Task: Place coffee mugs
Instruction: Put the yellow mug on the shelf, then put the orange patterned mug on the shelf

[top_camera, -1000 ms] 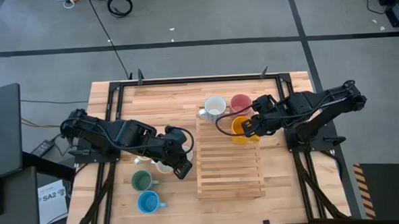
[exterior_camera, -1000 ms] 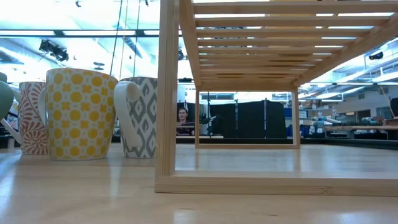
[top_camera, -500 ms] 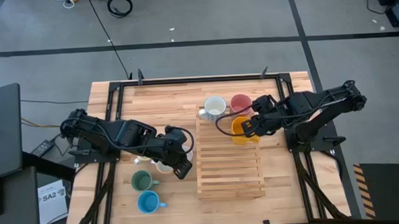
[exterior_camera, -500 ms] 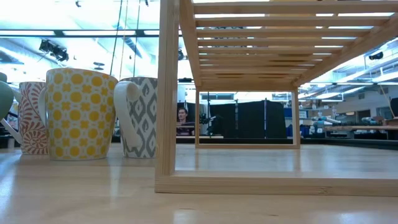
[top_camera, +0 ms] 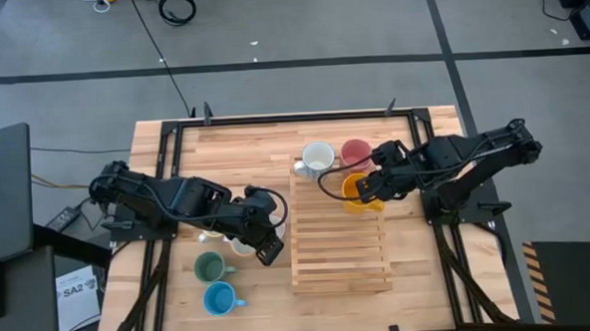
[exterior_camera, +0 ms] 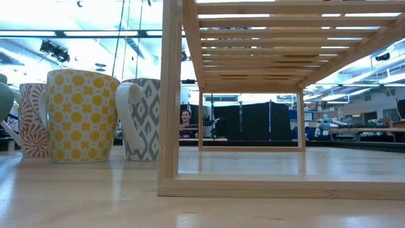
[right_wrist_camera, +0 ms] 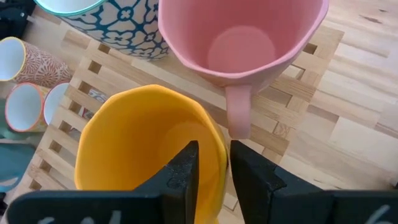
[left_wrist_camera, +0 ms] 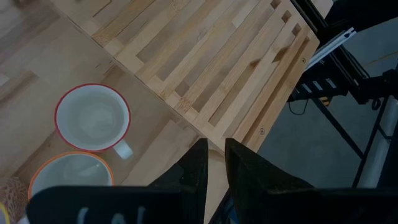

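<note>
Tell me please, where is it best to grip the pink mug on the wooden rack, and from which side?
Probably by the rim, from above. The pink mug stands upright with its mouth open upward. Its handle points toward the orange mug, whose wall is between the right gripper's parted fingers, so the handle side looks crowded. One jaw inside and one outside on a free part suits it.

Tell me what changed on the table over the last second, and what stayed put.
Little changed. The right claw has opened a little around the rim of the orange mug at the rack's far right corner, beside the pink mug. The left claw still hangs shut near the rack's left edge. The white mug, green mug and blue mug kept their places.
</note>
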You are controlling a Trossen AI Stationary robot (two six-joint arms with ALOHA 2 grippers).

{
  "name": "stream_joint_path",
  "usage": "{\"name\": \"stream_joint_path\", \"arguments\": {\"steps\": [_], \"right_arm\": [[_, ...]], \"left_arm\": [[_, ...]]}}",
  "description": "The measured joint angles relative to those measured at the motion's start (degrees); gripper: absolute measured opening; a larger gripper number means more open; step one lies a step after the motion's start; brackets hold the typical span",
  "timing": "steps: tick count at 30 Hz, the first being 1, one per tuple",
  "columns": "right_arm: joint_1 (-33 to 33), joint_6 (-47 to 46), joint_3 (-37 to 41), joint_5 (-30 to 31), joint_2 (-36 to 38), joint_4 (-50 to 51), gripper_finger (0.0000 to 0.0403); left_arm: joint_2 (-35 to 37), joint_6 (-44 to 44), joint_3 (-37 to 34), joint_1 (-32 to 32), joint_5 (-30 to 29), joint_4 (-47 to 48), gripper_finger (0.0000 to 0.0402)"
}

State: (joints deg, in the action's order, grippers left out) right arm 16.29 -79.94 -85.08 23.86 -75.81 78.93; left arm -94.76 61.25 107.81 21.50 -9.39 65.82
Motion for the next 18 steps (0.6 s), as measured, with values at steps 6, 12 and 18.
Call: {"name": "stream_joint_path", "arguments": {"steps": [6, 12, 18], "right_arm": [[0.0, 0.1, 0.0, 0.3, 0.0, 0.0, 0.0103], [0.0, 2.0, 0.0, 0.3, 0.0, 0.0, 0.0103], [0.0, 2.1, 0.0, 1.9, 1.6, 0.0, 0.0103]], "left_arm": [[0.0, -0.1, 0.0, 0.0, 0.0, 0.0, 0.0062], [0.0, -0.2, 0.0, 0.0, 0.0, 0.0, 0.0062], [0.0, -0.9, 0.0, 0.0, 0.0, 0.0, 0.0062]]}}
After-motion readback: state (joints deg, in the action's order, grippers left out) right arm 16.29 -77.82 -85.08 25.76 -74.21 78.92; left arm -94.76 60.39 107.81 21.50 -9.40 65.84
